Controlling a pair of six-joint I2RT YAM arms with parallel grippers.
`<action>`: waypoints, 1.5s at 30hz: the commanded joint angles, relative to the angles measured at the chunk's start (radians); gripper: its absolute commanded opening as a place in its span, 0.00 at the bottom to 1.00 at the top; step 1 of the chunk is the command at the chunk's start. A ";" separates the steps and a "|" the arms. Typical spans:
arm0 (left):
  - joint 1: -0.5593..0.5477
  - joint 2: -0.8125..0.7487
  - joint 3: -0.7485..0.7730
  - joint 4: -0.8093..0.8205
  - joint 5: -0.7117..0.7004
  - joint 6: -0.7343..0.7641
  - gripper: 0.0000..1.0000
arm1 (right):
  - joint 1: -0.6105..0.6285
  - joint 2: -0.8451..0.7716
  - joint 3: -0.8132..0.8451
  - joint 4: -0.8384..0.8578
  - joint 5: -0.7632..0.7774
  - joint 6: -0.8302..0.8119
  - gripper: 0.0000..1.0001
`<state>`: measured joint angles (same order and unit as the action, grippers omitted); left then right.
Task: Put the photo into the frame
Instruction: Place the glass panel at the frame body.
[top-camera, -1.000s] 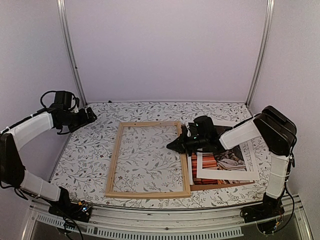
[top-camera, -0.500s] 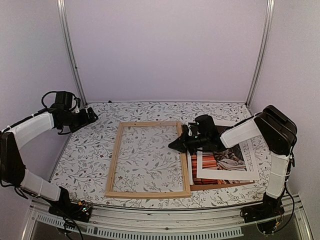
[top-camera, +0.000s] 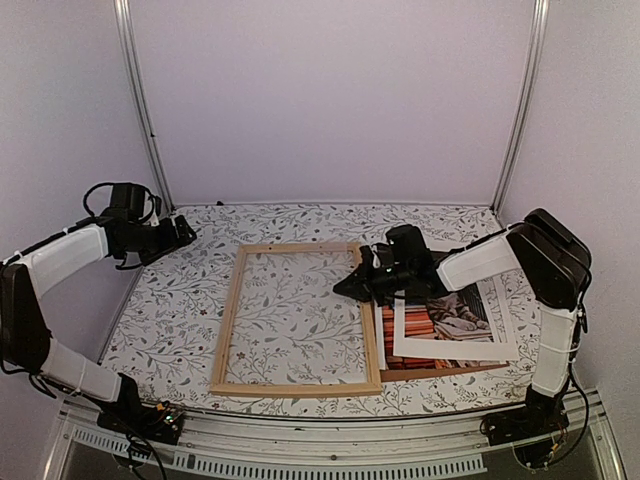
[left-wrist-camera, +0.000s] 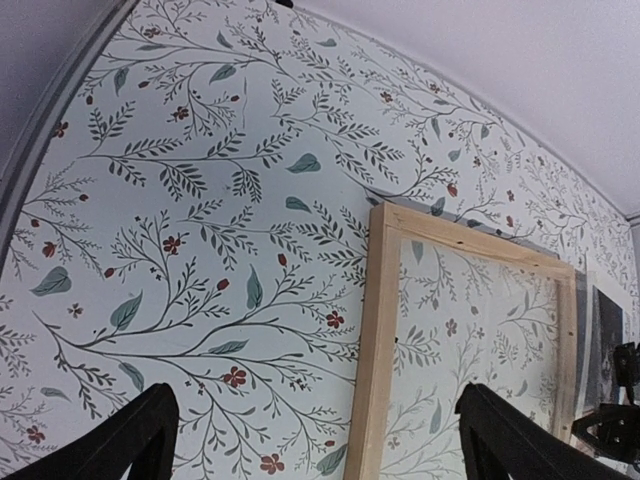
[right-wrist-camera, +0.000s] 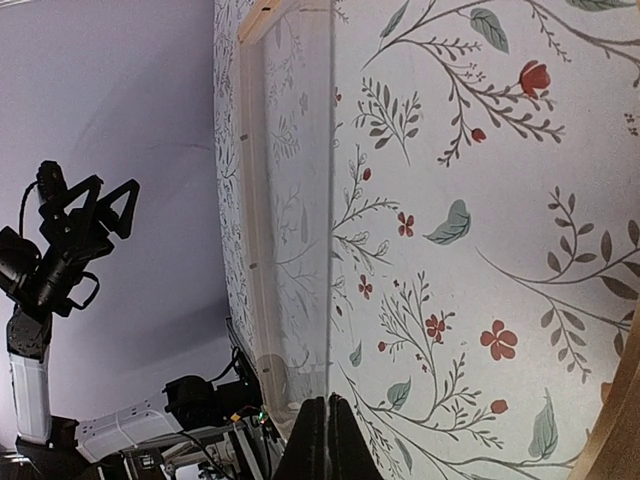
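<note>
— Finding the frame (top-camera: 228, 322) where?
— Lying flat at the middle of the flower-patterned table (top-camera: 170, 300), light wood, showing the leaf print through its opening.

— And placing the photo (top-camera: 455, 318)?
— Resting just right of the frame on the same table, sitting under a white mat border (top-camera: 455, 348) and over a brown backing board (top-camera: 440, 372), showing a tabby cat and orange books through the cut-out.

— Reading the right gripper (top-camera: 342, 290) how?
— Reaching in low across the frame's right rail, pointing into the opening, pressing both fingers tight together. Showing the edge of a thin clear sheet between them in the wrist view.

— And the left gripper (top-camera: 183, 230)?
— Hovering above the table's far-left corner, well apart from the frame, spreading its dark fingers (left-wrist-camera: 130, 440) to the widest and holding nothing.
</note>
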<state>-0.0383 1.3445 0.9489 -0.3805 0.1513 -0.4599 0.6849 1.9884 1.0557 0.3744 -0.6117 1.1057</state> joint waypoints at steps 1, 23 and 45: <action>-0.005 0.012 -0.012 0.013 0.016 0.014 1.00 | -0.005 0.015 0.026 -0.020 -0.012 -0.027 0.00; -0.008 0.016 -0.009 0.013 0.017 0.015 1.00 | -0.036 0.009 0.027 -0.050 0.003 -0.060 0.00; -0.014 0.025 -0.010 0.014 0.022 0.017 1.00 | -0.057 0.014 0.031 -0.052 0.002 -0.068 0.00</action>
<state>-0.0448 1.3621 0.9489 -0.3801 0.1684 -0.4561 0.6380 1.9923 1.0576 0.3069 -0.6209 1.0496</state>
